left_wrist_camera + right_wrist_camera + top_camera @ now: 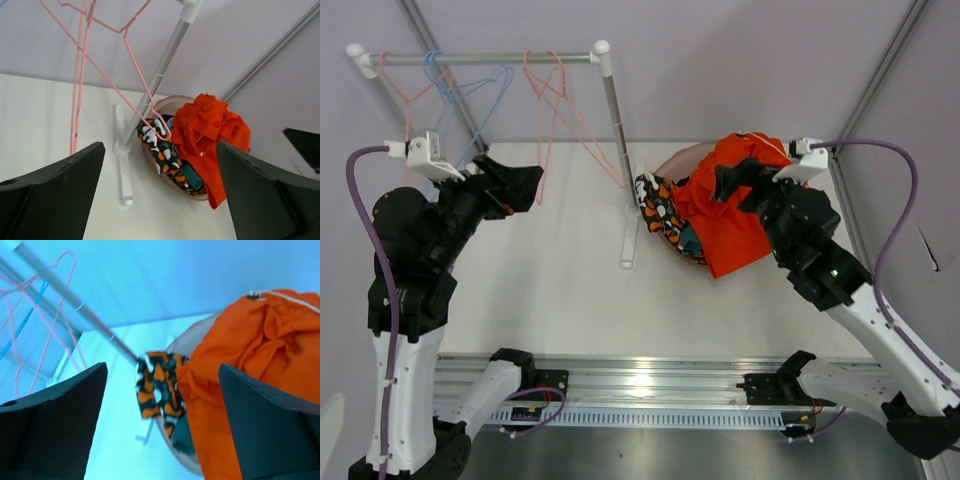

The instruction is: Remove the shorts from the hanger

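The hangers on the rack carry no shorts: a pink hanger (560, 110), a blue hanger (485, 90) and another pink one (405, 92). The bright orange shorts (725, 215) lie on top of a pile in a pinkish basket (678, 160), over the black orange-and-white patterned shorts (660, 205) and a strip of teal shorts (690, 238). Plain black and light blue shorts are hidden. My right gripper (740, 185) is open and empty well above the orange shorts (260, 355). My left gripper (532, 186) is open and empty near the pink hanger (100, 75), facing the basket (172, 102).
The rack's rail (480, 58) runs along the back left, with its slanted pole (617, 120) and white foot (630, 240) mid-table beside the basket. Frame struts stand at the back corners. A metal rail crosses the near edge.
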